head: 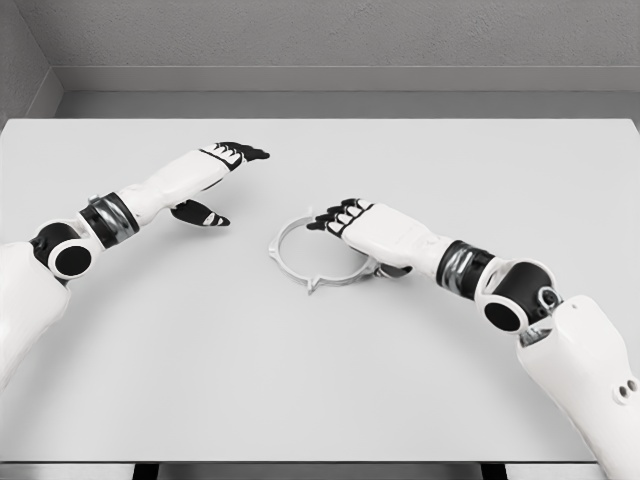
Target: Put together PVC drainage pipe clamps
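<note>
Now right hand (352,222) rests over clamp ring (292,250).

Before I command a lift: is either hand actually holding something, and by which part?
The right hand lies over the clamp ring's right side; a closed grip cannot be told. The left hand holds nothing.

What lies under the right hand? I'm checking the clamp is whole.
The right hand covers the right side of the grey ring clamp on the table. That covered part cannot be seen; the ring's left arc shows.
</note>
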Controlling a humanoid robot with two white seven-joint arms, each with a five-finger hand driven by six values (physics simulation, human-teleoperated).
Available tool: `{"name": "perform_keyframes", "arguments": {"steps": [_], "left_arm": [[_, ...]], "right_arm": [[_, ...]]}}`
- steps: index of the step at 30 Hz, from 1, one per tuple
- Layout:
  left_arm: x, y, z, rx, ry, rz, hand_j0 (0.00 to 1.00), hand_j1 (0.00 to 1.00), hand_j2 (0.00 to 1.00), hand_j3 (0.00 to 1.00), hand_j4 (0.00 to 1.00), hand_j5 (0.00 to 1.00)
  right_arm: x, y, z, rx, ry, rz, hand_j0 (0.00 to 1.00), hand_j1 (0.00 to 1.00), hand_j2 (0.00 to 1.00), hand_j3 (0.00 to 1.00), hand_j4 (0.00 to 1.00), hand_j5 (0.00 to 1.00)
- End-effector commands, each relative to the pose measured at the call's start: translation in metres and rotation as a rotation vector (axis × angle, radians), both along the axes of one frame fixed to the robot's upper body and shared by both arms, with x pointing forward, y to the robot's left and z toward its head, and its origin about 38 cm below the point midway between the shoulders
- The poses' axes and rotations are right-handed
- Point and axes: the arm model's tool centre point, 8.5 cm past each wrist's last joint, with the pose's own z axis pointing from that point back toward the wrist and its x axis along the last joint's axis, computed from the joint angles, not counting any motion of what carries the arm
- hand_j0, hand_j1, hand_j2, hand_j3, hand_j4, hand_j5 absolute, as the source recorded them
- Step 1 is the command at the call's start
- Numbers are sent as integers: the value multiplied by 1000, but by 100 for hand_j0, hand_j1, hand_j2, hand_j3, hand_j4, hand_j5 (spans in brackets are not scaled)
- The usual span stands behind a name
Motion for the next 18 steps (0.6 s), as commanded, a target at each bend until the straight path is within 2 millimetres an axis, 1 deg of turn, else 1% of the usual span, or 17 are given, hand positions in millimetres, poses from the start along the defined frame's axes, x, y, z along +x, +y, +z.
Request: {"name": "perform_keyframes", "arguments": {"steps": [1,4,18], "left_arm": [[0,0,1,-8,1,2,100,100,100,100,100,100],[0,0,1,-8,1,2,100,100,100,100,100,100],[0,-1,1,-10,0,0,100,100,100,100,100,100]], "right_arm": [[0,0,0,2,3,-1,100,100,100,100,100,100],[2,5,-2,1,5,3,100,100,100,100,100,100],[4,10,2,4,-3,3,100,100,100,100,100,100]]}}
